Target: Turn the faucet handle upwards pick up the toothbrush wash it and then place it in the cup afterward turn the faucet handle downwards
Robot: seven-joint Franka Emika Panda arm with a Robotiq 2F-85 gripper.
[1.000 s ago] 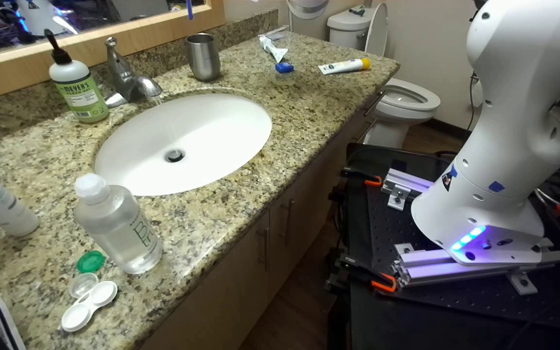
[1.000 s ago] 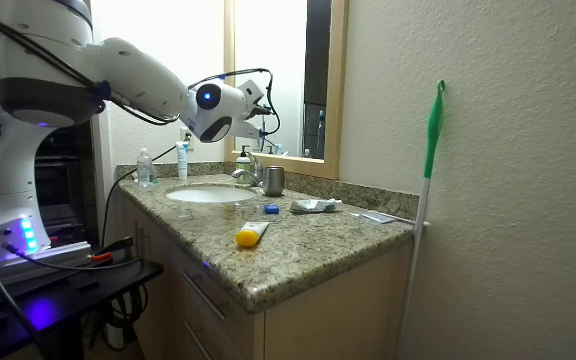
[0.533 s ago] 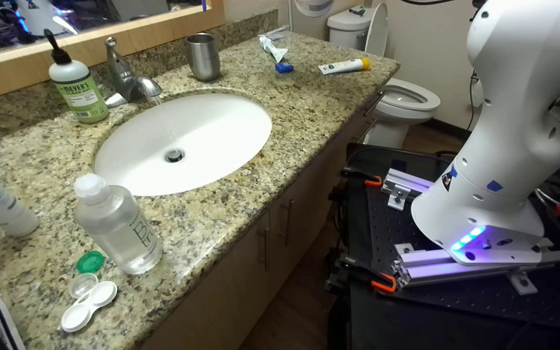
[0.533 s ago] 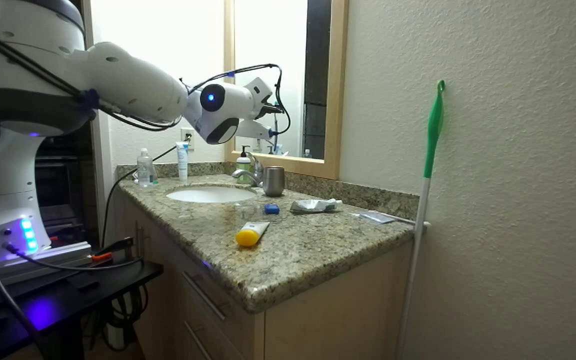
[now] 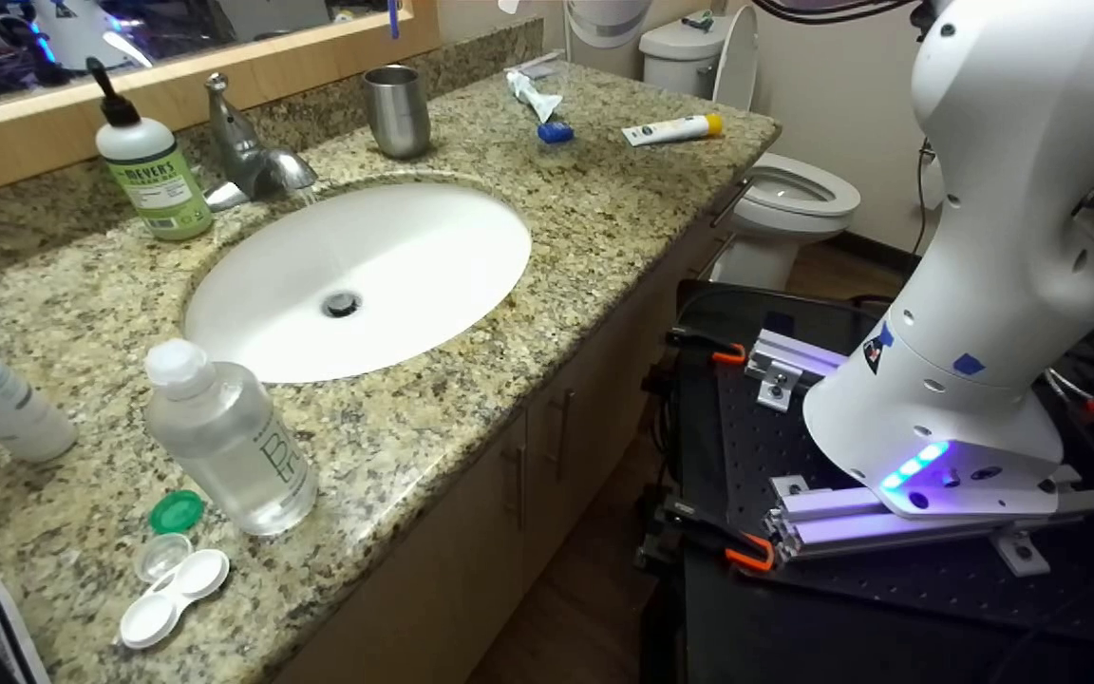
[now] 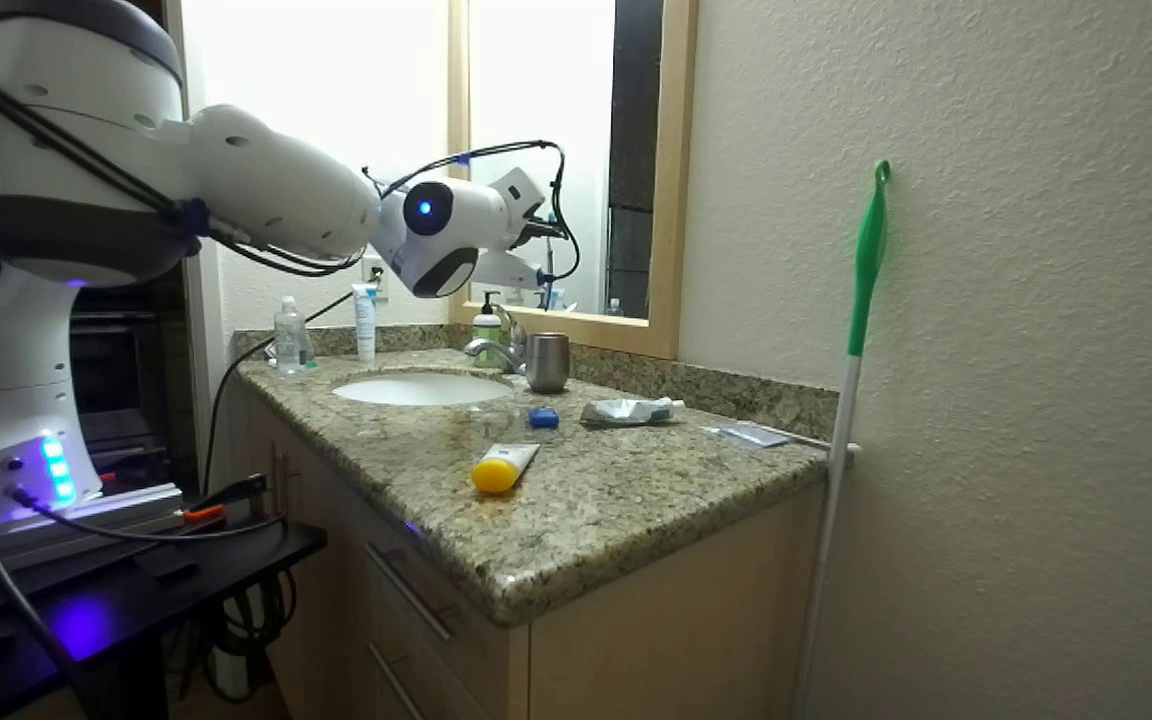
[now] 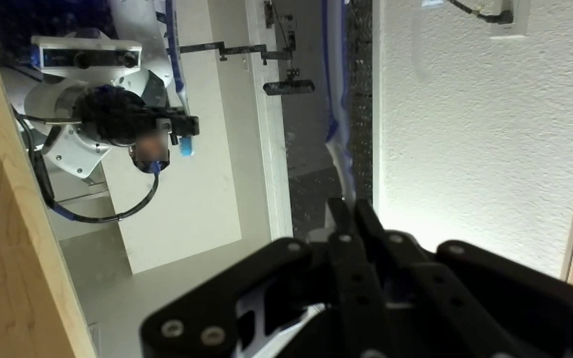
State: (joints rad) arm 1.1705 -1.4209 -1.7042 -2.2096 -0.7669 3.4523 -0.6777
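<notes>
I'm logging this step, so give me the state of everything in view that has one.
Jaws, shut on the toothbrush
Faucet handle, pointing up
Faucet, running
Grey metal tumbler, upright
Meyer's pump bottle, upright
Clear bottle, upright, capped
Blue-and-white tube, standing
Yellow-capped tube, lying
Crumpled white tube, lying
Contact lens case, seemingly open
Toilet lid, raised
Vanity doors, shut

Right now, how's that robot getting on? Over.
Jaws shut on long blue-and-white plastic toothbrush. Grey metal cylindrical cup upright, toothbrush not inside. Pale wood-framed mirror ahead of jaws.

Satin metal cup (image 5: 398,114); shiny faucet handle (image 5: 229,116); glossy countertop (image 5: 594,204)
</notes>
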